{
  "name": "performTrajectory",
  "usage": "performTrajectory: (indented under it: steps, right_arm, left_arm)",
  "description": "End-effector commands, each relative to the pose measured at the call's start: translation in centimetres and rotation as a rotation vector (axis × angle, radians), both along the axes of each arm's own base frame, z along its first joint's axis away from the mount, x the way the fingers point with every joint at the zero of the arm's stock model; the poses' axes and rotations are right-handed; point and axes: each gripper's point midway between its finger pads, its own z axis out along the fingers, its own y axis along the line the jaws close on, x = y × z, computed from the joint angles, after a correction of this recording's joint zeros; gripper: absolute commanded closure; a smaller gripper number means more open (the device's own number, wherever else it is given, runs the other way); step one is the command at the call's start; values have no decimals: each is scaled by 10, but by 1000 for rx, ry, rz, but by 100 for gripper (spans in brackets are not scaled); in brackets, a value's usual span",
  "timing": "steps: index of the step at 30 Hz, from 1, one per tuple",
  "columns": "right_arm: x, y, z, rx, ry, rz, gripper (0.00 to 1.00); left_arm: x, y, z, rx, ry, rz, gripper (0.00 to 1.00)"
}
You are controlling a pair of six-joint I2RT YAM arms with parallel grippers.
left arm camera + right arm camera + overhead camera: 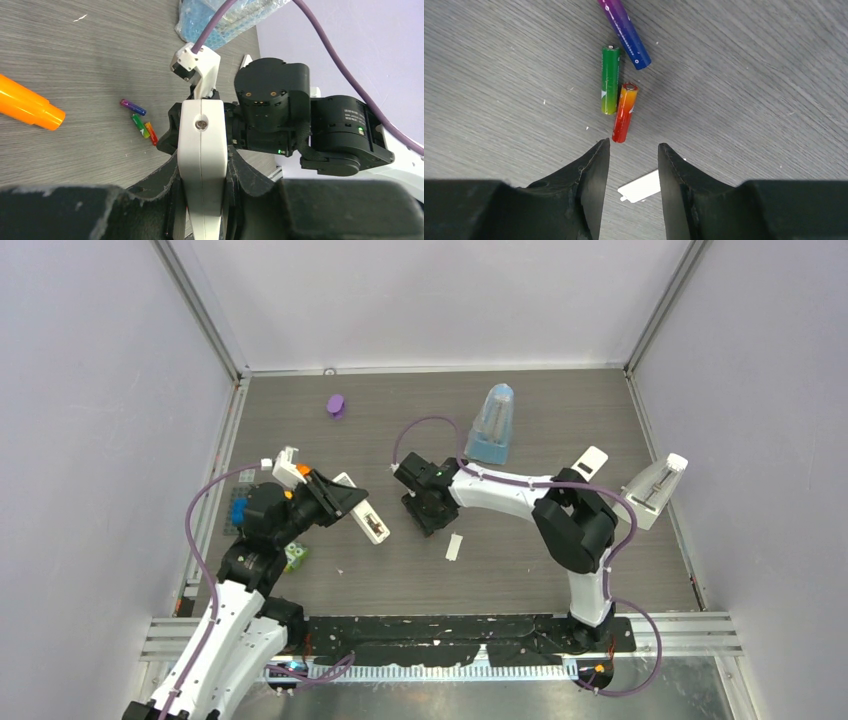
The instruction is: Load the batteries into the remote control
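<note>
Left jaws clamped on the white plastic remote point(201, 145), lifted off the bench point(749, 100) so it can be loaded. Right jaws part-open and empty, poised just short of the red-orange battery point(625, 114). Green battery point(610, 80) sits alongside it, purple-blue battery point(625, 31) just beyond. Red looks like the next pick.

grey wood-grain table point(530, 560) carries three batteries point(610, 80) lying close together, a white flat piece point(454, 547) and a purple cap point(336, 405).
</note>
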Motion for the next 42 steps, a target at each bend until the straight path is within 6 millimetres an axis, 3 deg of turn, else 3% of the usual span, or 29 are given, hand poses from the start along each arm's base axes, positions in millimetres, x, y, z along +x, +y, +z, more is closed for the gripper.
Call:
performTrajectory:
  steps: [1,15,19,22,24,27,28,29,30,31,32,33,34,35,36,37,38,39,40,42]
  right_arm:
    - [6,10,6,13,-15,35,56]
    - [9,15,-11,-10,16,42,67]
    - [9,14,-12,-11,33,29,74]
    - [9,14,-11,-12,40,26,89]
    - [10,12,-7,-10,30,19,93]
    - [13,10,12,23,-23,4,94]
    - [14,11,29,61,-52,4,95]
    - [12,10,33,81,-65,9,95]
    - [11,13,57,146,-97,30,95]
    - [8,14,60,181,-112,47,95]
    - [0,19,87,275,-133,96,95]
    - [-4,20,91,321,-153,120,95]
    - [-13,23,116,405,-182,172,95]
    - [-19,24,120,449,-193,206,95]
    - [-30,26,141,524,-212,272,95]
    - [-36,28,145,561,-217,307,95]
    - [-50,29,165,633,-226,377,95]
    - [-58,31,169,668,-231,415,95]
    - [-68,32,188,735,-256,479,95]
    - [-89,33,207,809,-272,576,95]
  left_arm:
    - [2,1,16,0,-72,-3,100]
    - [0,3,19,-1,-78,-1,100]
    - [-1,4,21,-2,-85,2,100]
    - [-2,4,22,-4,-89,3,100]
    - [-3,4,23,-6,-93,1,100]
    - [-5,3,25,-9,-99,-5,100]
    - [-5,3,27,-10,-103,-7,100]
    - [-6,3,28,-10,-107,-11,100]
    - [-6,2,29,-11,-109,-15,100]
    - [-6,2,31,-13,-114,-18,100]
    - [-7,1,32,-15,-117,-24,100]
    - [-8,1,34,-18,-122,-30,100]
    - [-8,0,36,-20,-126,-33,100]
    - [-9,0,38,-22,-131,-37,100]
    - [-9,-1,40,-25,-137,-43,100]
    - [-10,-2,42,-29,-145,-50,100]
    - [-10,-4,44,-37,-152,-58,100]
    - [-11,-5,47,-45,-161,-69,100]
    - [-13,-9,50,-56,-172,-92,100]
    - [-17,-15,58,-82,-206,-140,100]
